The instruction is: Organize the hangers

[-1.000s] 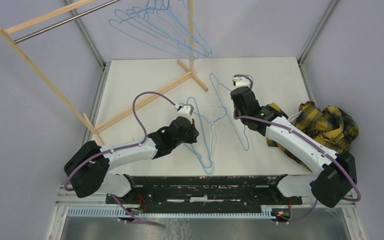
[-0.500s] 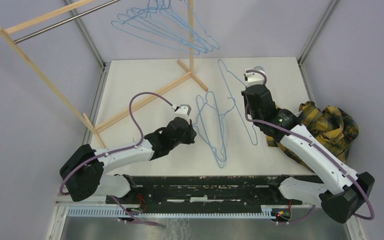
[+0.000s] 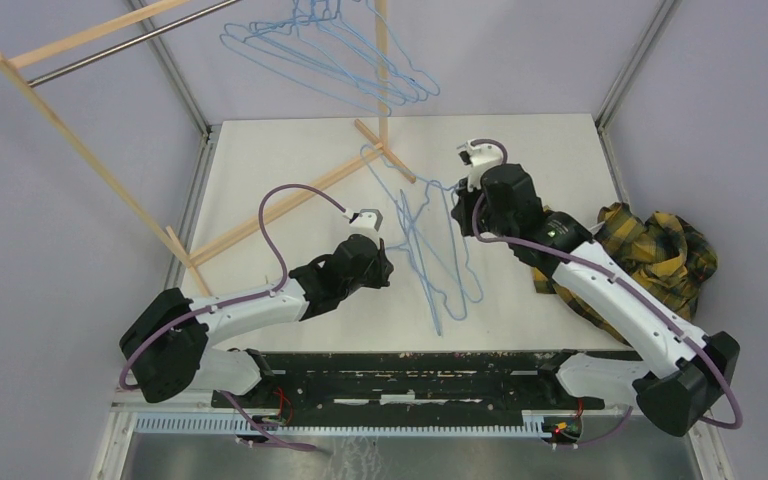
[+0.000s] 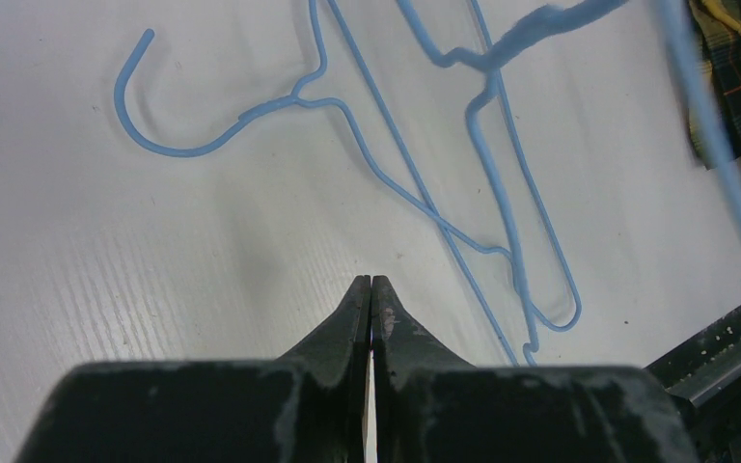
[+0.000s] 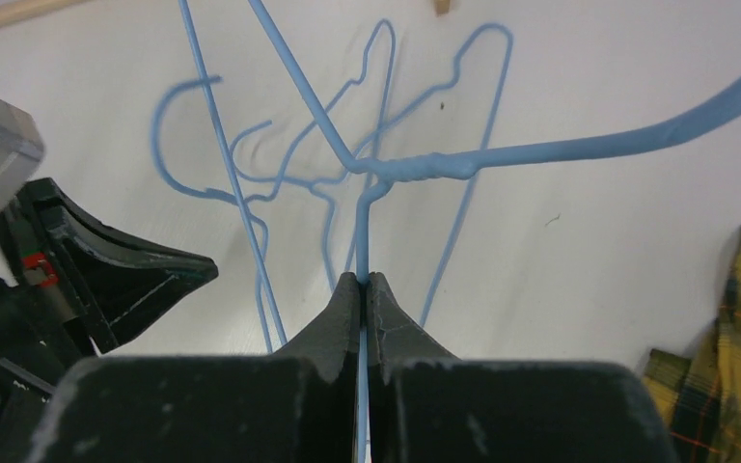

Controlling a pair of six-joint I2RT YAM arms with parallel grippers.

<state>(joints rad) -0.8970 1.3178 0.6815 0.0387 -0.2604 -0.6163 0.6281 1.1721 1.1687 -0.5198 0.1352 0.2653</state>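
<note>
My right gripper [image 5: 362, 280] [image 3: 458, 193] is shut on one thin wire of a light-blue hanger [image 5: 415, 169], just below its twisted neck. It holds that hanger off the table, over mid-table. A second hanger [image 4: 396, 183] [image 3: 438, 322] lies flat on the white table [image 3: 280, 170], partly under the held one. My left gripper [image 4: 371, 280] [image 3: 388, 264] is shut and empty, hovering low just left of the lying hanger. Several more hangers [image 3: 345, 60] hang from the rack at the back.
The wooden rack [image 3: 80, 150] with its metal rod [image 3: 130, 38] stands at the back left, and its foot [image 3: 385, 150] reaches onto the table near the held hanger. A yellow plaid shirt [image 3: 660, 245] lies crumpled at the right edge.
My right gripper has swung the held hanger leftward, so it now crosses over the lying one. The left arm drew back slightly a second ago and has since stayed still.
</note>
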